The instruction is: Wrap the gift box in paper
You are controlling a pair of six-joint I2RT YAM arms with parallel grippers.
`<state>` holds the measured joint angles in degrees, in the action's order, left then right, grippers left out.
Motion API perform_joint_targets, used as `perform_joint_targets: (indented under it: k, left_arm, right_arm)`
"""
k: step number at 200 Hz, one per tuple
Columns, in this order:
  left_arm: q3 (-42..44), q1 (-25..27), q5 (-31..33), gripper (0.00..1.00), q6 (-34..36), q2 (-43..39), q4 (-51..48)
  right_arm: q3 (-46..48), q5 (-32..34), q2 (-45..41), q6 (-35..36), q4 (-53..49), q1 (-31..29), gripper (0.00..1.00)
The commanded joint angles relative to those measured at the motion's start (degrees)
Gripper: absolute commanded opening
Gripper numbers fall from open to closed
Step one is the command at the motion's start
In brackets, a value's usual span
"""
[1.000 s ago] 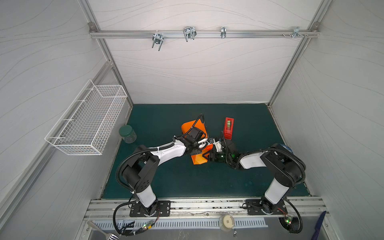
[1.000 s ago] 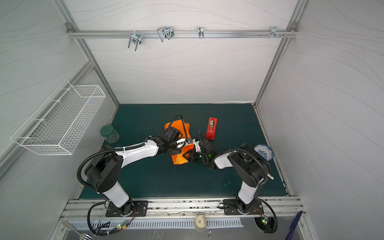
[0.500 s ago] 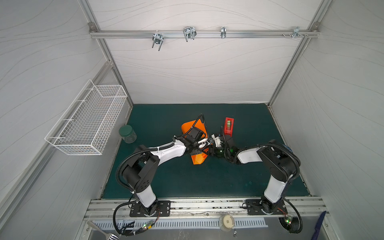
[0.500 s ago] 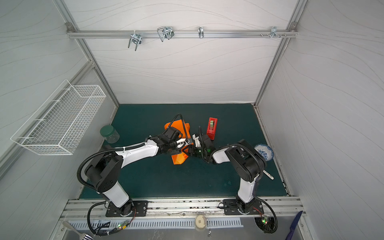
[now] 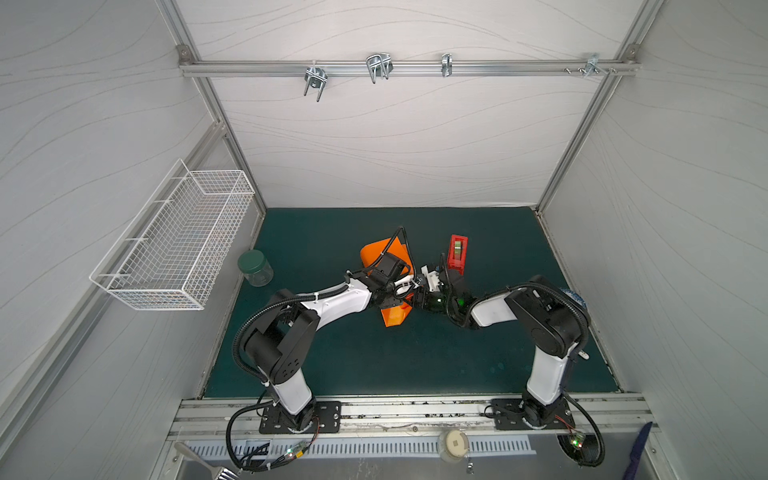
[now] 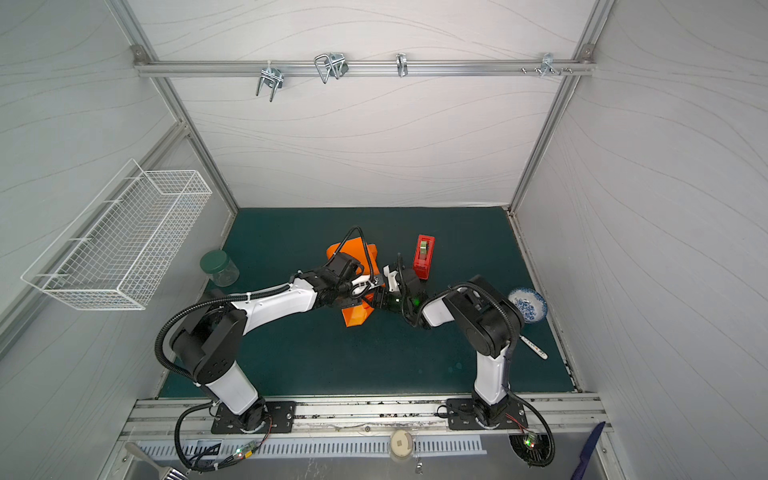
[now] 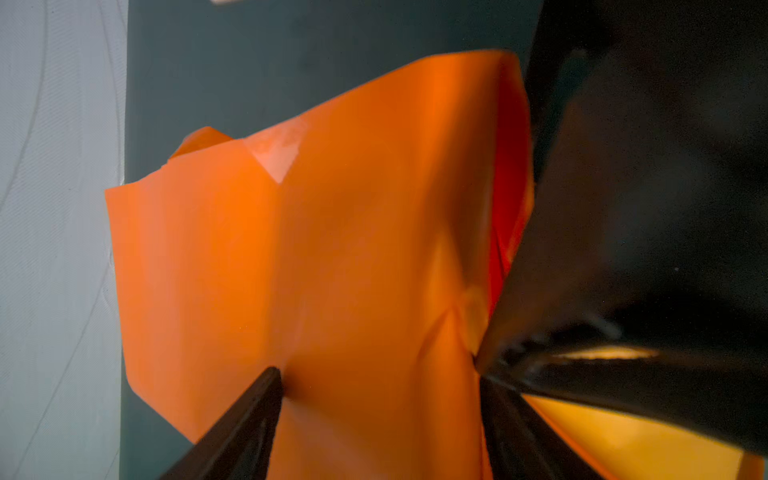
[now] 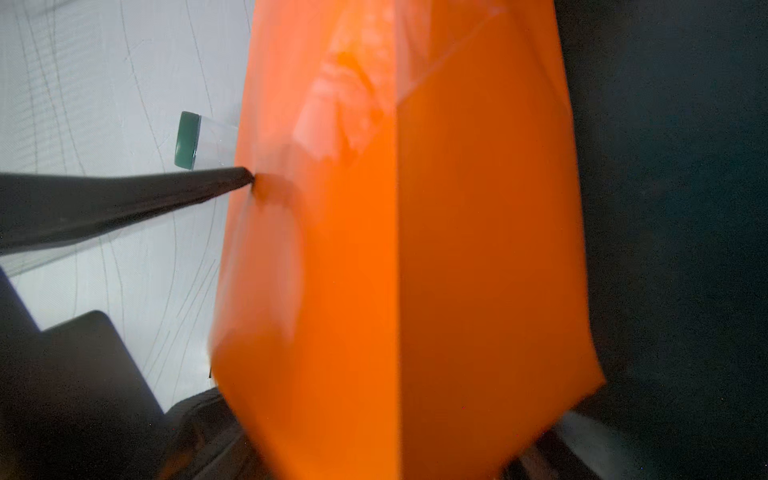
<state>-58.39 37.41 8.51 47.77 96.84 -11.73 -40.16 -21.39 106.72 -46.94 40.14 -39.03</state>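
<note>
Paper (image 5: 392, 318) is covering the gift box completely, so I am seeing no olive cardboard in any view. The orange bundle is lying in the middle of the desk (image 5: 332, 353) between my 2 arms, near the red tape dispenser (image 5: 457, 254).

My left pincer (image 7: 378, 374) is standing wide, its 2 fingertips denting the paper on opposite sides, so I am judging it to be clamping the wrapped bundle across its width. My right pincer (image 5: 415, 296) is meeting the bundle from the other side. In its wrist view both its fingers are mostly hiding behind the orange, so I cannot tell whether it is gripping or only pressing.

A glossy strip of clear tape (image 7: 276, 156) is showing across a seam, so I am reckoning the main wrap is fastened and I am working on the ends, where loose flaps are sticking out. Next I am needing to steady the bundle with the left, crease an end flap flat with the right, and fetch tape without tearing the thin sheet.
</note>
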Motion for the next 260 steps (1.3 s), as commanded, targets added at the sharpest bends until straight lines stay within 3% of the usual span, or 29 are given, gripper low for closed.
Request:
perform_joint_targets:
  k: [1, 46, 119, 218, 260]
  left_arm:
    - [-0.11, -0.06, -1.62, 0.75, -0.55, 2.23, -3.72]
    - [-0.23, -0.05, -1.39, 0.75, -0.59, 2.56, -3.96]
    - [-0.28, -0.05, -1.38, 0.75, -0.81, 2.49, -3.93]
    - [-0.37, -0.05, -1.68, 0.75, -0.71, 2.72, -4.1]
    - [-0.48, -0.05, -1.57, 0.75, -0.72, 2.84, -3.94]
  right_arm:
    - [1.73, 1.26, 0.22, -0.57, -0.93, -0.59, 0.68]
    - [3.61, -0.85, -0.9, -0.39, -4.15, -2.19, 0.67]
    - [8.03, -2.19, -0.9, -3.35, -1.17, -4.63, 0.66]
    - [1.07, -3.24, -0.64, 0.26, -6.19, 3.83, 0.66]
    - [2.02, -3.66, -1.58, 0.39, -6.17, 0.96, 0.66]
